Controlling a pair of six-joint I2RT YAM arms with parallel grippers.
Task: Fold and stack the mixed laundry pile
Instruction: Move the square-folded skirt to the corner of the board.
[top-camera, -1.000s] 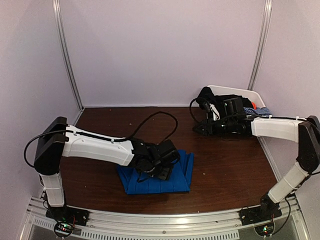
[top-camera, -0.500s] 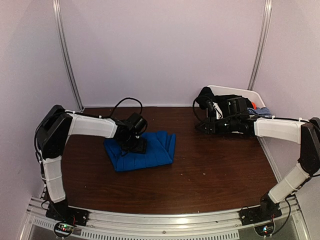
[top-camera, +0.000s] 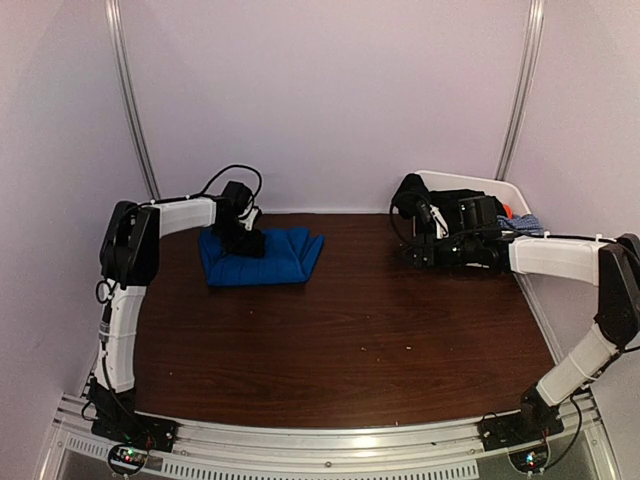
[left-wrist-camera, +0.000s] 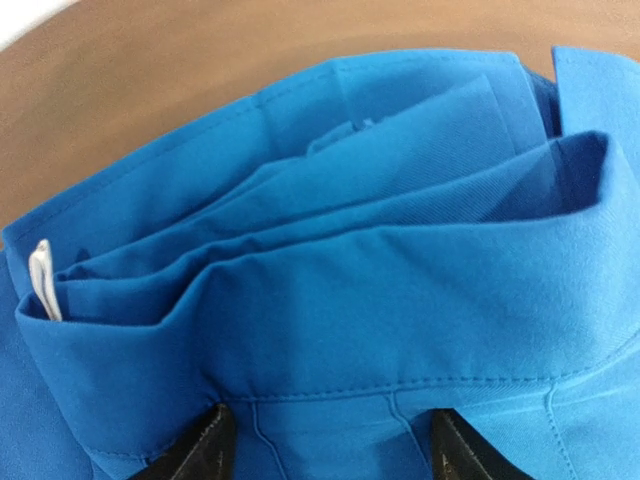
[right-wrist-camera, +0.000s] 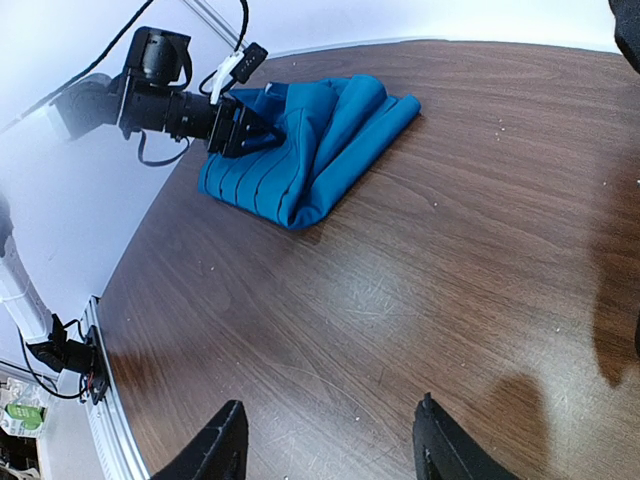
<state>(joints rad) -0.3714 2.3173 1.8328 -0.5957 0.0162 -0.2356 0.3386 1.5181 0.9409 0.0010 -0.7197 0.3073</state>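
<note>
A folded royal-blue garment (top-camera: 275, 258) (left-wrist-camera: 350, 250) (right-wrist-camera: 320, 140) lies at the back left of the table. My left gripper (top-camera: 248, 243) (left-wrist-camera: 332, 455) (right-wrist-camera: 243, 128) rests on its left edge, fingers apart, with flat blue cloth spanning the gap between them. The rest of the laundry pile sits in the white tub (top-camera: 480, 182) at the back right: a black garment (top-camera: 408, 190) hanging over the rim, a bit of orange-red cloth (top-camera: 508, 210) and a blue-white speckled piece (top-camera: 526, 222). My right gripper (top-camera: 415, 256) (right-wrist-camera: 330, 450) hovers open over bare wood beside the tub.
The brown wooden table (top-camera: 350, 340) is walled by pale panels at the back and both sides. A metal rail (top-camera: 320, 445) runs along the near edge with both arm bases on it. The left arm's cable (top-camera: 225, 178) loops above the blue garment.
My left gripper has swept from the front centre to the back left corner, and the blue garment slid along with it. The right arm has barely moved.
</note>
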